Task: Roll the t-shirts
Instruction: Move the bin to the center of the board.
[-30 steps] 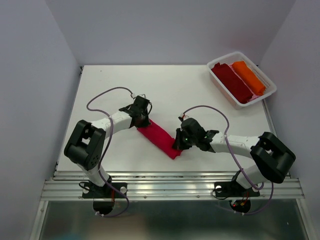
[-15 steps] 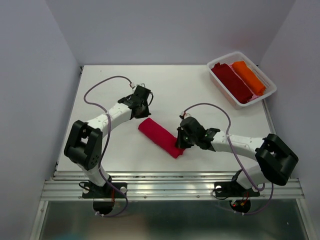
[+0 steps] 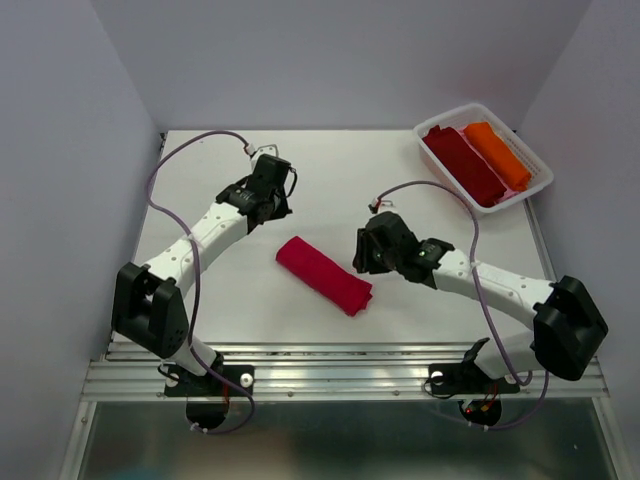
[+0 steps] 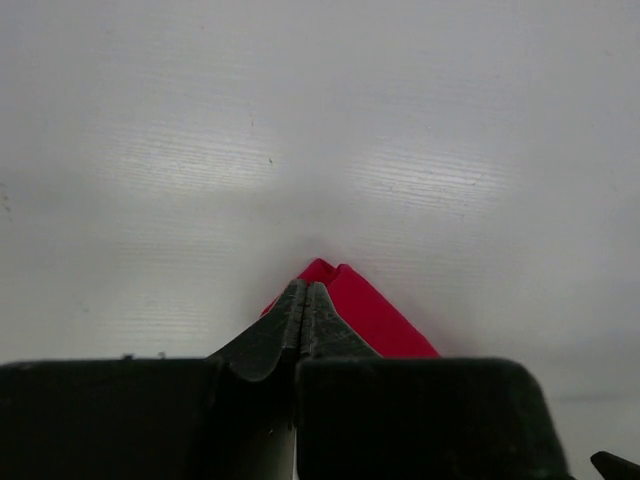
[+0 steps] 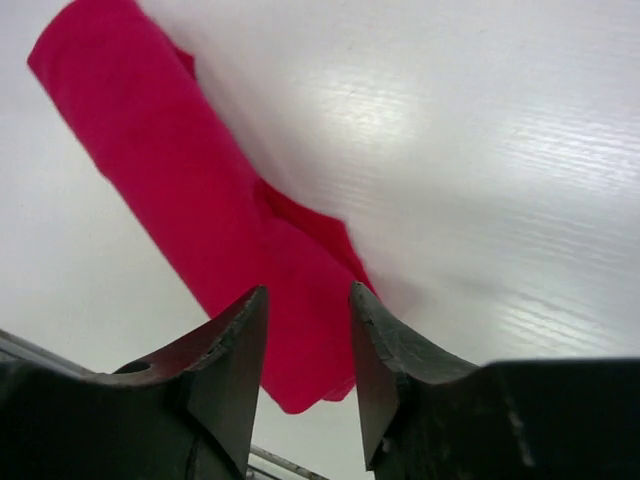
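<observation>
Rolled red t-shirt (image 3: 323, 275) (1 bundle), lying diagonal

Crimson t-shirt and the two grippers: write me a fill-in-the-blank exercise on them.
The crimson t-shirt lies ___ on the table, held by neither arm. The left gripper is ___. The right gripper is ___. Beside the maroon roll in the basket lies a roll coloured ___.
Missing: rolled; shut; open; orange.

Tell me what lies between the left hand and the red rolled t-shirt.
Nothing but bare white table. In the top external view, the shut left hand sits apart from the red rolled t-shirt, with an open gap between them.
</observation>
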`<action>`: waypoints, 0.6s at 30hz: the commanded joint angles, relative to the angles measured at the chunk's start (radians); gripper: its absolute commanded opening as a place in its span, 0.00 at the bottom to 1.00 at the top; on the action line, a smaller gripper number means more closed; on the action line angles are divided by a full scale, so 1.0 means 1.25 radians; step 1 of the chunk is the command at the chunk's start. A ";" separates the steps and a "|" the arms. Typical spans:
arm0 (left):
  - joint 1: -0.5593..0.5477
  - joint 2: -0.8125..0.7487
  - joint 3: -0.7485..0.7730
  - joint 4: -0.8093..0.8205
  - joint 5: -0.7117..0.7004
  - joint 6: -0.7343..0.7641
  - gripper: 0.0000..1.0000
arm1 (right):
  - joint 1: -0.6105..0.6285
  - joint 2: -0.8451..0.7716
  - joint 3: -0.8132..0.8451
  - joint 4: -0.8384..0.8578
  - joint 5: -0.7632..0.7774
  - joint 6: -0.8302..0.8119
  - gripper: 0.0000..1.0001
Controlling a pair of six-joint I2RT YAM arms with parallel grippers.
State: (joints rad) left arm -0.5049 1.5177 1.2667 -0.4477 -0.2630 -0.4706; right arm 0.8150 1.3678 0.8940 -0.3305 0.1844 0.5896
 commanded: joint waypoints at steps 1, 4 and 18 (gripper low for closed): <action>0.019 -0.032 -0.005 -0.011 -0.023 0.017 0.06 | -0.098 -0.013 0.050 -0.014 0.070 -0.038 0.48; 0.030 -0.041 -0.012 -0.005 -0.014 0.023 0.06 | -0.172 0.016 0.106 -0.014 0.092 -0.084 0.56; 0.043 -0.077 -0.048 0.012 0.031 0.033 0.09 | -0.419 0.175 0.330 -0.007 0.126 -0.145 0.80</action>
State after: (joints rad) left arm -0.4561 1.4631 1.2175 -0.4461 -0.2356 -0.4503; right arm 0.3450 1.5551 1.2205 -0.3576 0.3161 0.4347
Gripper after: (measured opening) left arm 0.093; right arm 0.791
